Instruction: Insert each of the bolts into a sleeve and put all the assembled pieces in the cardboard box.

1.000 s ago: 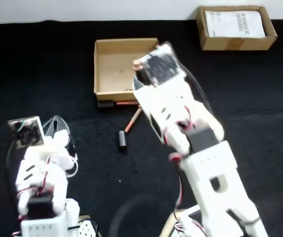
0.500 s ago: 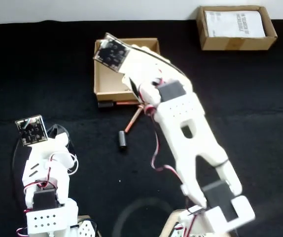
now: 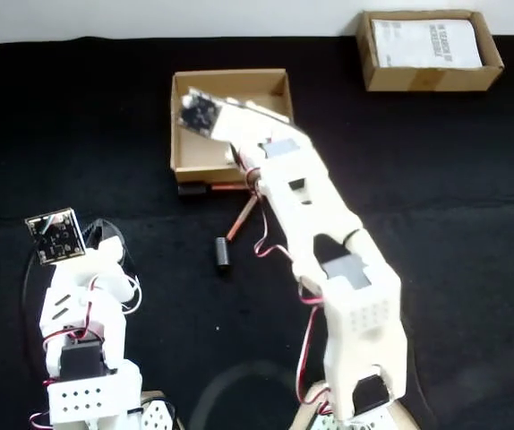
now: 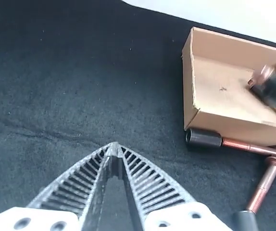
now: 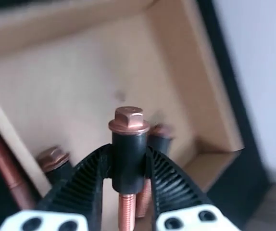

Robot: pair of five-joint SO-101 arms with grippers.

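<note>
The right gripper (image 5: 128,155) hangs over the cardboard box (image 3: 199,168), which sits at the far middle of the black mat (image 4: 56,72). Its jaws are clamped on the black sleeve (image 5: 128,168) of an assembled piece. The sleeve stands upright between the two fingers, and the copper bolt head (image 5: 129,120) sits just beyond the fingertips. The bolt's threaded shaft (image 5: 127,209) comes out of the sleeve's other end, between the jaws. Whether the held piece touches the box floor cannot be told. Two more assembled pieces rest inside the box, one (image 5: 54,161) beside one finger and the other (image 5: 159,132) just behind the held sleeve. Outside the box, another sleeve with a bolt pushed into it (image 4: 204,138) lies along the near wall. A bare bolt (image 3: 242,218) lies slanted just near of that piece, its far end close to the other bolt's head. An empty sleeve (image 3: 223,253) lies just near and left of the bare bolt's near end. The left gripper (image 4: 114,148) is at the near left, well apart from the box. Its jaws are together with nothing between them, and the tips meet over the mat. A second box (image 3: 427,81) holding a printed sheet stands at the far right.
</note>
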